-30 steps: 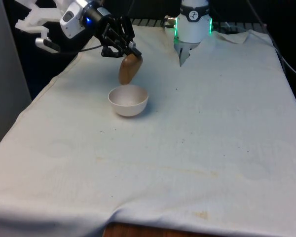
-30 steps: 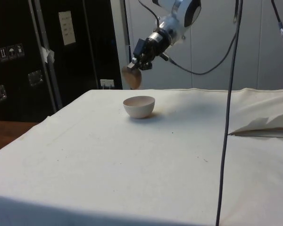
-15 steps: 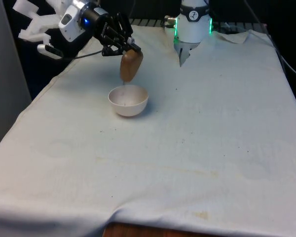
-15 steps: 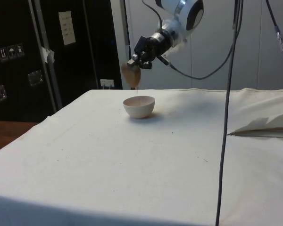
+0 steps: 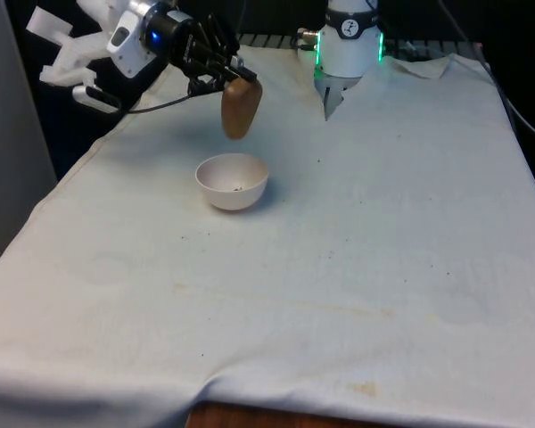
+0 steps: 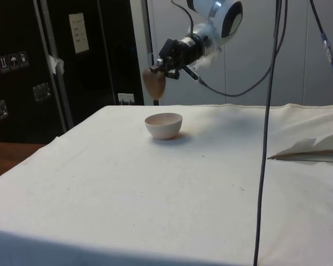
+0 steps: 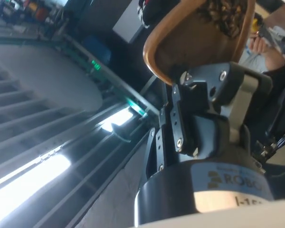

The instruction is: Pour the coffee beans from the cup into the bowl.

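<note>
**Cup tipped above the bowl**

The gripper [image 5: 225, 73] is closed on the brown cup [image 5: 240, 109], holding it mouth-down, long axis nearly vertical. The white bowl [image 5: 233, 181] stands on the cloth straight below the cup, apart from it, with some beans [image 5: 239, 187] inside

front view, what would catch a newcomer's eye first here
First, the brown cup held upended in the black hand, in the air above the white bowl. The bowl sits on the white cloth towards the front view's left, with a few dark beans in its bottom. The wrist view shows more beans inside the cup.
</note>
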Robot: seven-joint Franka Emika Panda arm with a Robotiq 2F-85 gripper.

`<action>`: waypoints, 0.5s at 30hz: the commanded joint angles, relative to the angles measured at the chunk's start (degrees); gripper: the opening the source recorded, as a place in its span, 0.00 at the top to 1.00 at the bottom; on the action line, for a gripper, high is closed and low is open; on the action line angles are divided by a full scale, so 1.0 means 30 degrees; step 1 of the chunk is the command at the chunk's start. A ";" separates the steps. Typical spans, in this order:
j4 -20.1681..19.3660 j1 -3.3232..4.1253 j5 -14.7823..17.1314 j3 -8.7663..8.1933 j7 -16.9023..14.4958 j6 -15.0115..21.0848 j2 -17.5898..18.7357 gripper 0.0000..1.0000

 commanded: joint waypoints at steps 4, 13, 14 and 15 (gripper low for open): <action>0.0172 -0.0229 0.0325 0.0000 0.0286 -0.0745 0.0306 1.00; 0.0516 -0.0325 0.1031 -0.0554 0.0611 -0.2273 0.0974 1.00; 0.0573 -0.0344 0.1089 -0.0630 0.0649 -0.2445 0.1050 1.00; 0.0668 -0.0382 0.1222 -0.0726 0.0707 -0.2750 0.1203 1.00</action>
